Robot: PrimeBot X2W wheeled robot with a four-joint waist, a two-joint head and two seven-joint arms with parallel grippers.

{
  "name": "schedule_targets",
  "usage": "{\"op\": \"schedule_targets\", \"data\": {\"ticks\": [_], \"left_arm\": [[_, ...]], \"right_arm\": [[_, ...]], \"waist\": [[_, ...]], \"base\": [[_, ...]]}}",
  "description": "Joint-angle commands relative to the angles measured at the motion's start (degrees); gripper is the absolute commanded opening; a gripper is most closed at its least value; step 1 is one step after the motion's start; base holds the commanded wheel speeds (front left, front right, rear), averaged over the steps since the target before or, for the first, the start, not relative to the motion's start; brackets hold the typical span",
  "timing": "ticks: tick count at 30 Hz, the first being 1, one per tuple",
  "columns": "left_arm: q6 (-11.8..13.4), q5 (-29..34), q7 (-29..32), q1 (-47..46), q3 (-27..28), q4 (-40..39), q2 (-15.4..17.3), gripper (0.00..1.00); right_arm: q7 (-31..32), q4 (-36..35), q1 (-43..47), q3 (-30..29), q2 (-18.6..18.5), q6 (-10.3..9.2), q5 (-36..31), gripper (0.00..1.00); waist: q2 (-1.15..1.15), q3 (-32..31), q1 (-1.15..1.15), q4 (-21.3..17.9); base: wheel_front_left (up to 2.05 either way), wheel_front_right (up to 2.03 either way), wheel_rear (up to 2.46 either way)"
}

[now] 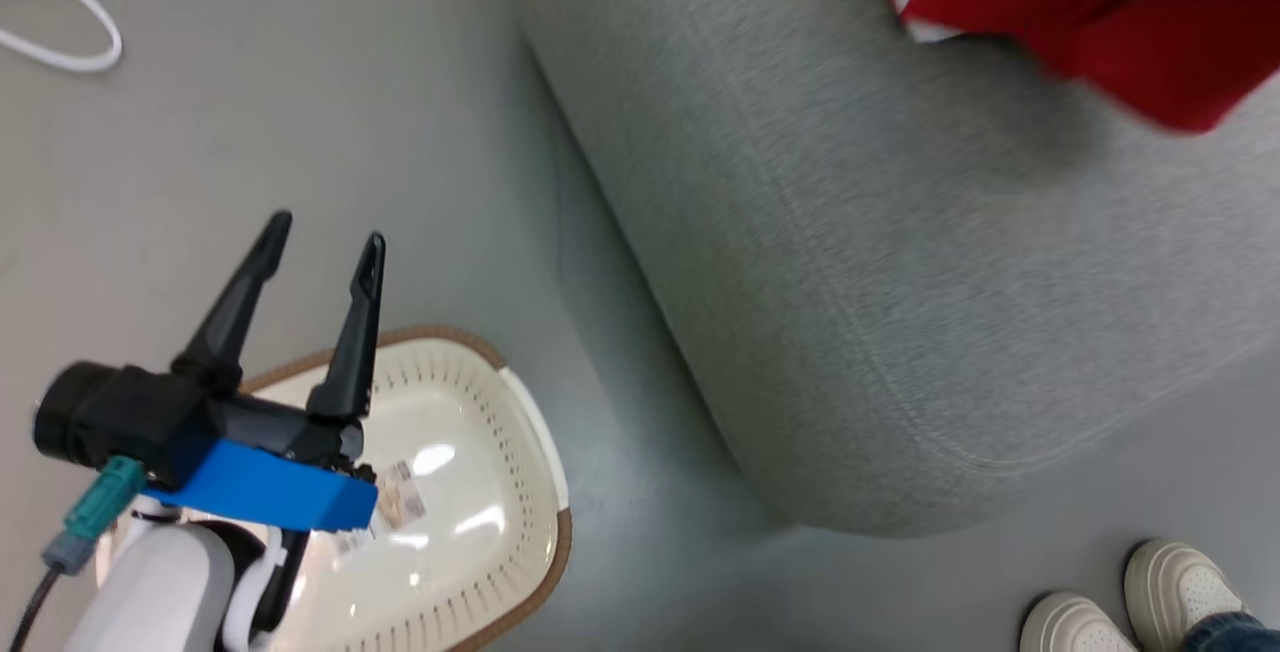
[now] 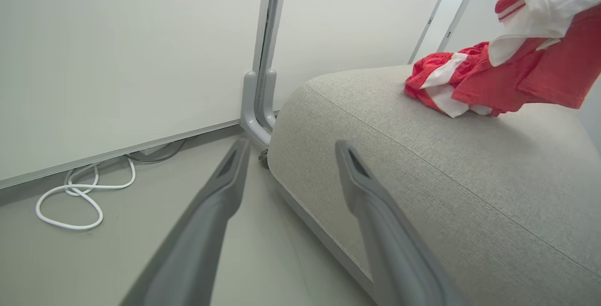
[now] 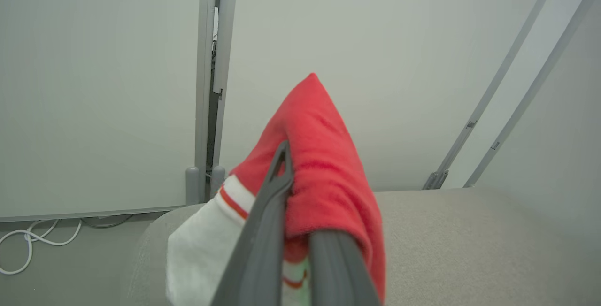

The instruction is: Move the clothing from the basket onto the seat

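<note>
**Head view.** The left pincer [image 1: 327,232] stands at 8 o'clock with its fingers spread, holding nothing, above the basket [image 1: 535,432] at 7 o'clock. The visible part of the basket's floor carries a label and no fabric. The rest is hidden behind the arm. The seat [image 1: 900,262] runs from 12 to 4 o'clock. The clothing [image 1: 1130,42], red with white panels, is at 1 o'clock over the seat. A person's shoes [image 1: 1130,602] stand at 5 o'clock.

**Left wrist view.** At 2 o'clock a placed garment [image 2: 436,80] lies bunched on the seat. The carried garment [image 2: 554,62] hangs above and beside it. Whether its hem touches the cushion cannot be told. A white cable [image 2: 80,198] lies on the floor at 8 o'clock.

**Right wrist view.** The right pincer [image 3: 293,188] is pressed together on the carried garment. Red fabric drapes over its fingertips and a white panel hangs at 7 o'clock. The seat lies below.

**Step in hand.** This appears to be delivery of a garment to the seat, probably one of the last.

**Next move.** Lower the right pincer until the fabric rests on the cushion, spread the fingers, then draw back along the finger axis, since the draped fold may snag.
</note>
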Motion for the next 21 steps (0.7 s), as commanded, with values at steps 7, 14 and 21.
{"op": "schedule_targets", "data": {"ticks": [7, 14, 21], "left_arm": [[0.31, 1.1, 1.83, -4.53, 1.18, -5.39, 2.47, 1.0], [0.26, 0.89, 1.97, -5.39, 1.05, -7.3, 2.81, 1.0], [0.11, 0.39, 0.2, -5.15, 0.4, -5.11, 1.77, 1.0]], "right_arm": [[-0.24, 10.77, -7.9, -11.27, -2.15, 0.01, -0.37, 0.0], [-3.37, 23.38, -6.73, -14.46, 0.52, 0.01, -3.96, 0.0], [-7.24, 29.59, -5.25, -14.83, 2.05, 0.01, -7.23, 1.0]], "waist": [[0.0, 12.56, -0.01, 7.31], [0.0, 15.27, -0.01, 9.17], [0.0, 12.0, -0.01, 9.87]], "base": [[0.0, 0.0, 0.0], [0.0, 0.0, 0.0], [0.0, 0.0, 0.0]]}}
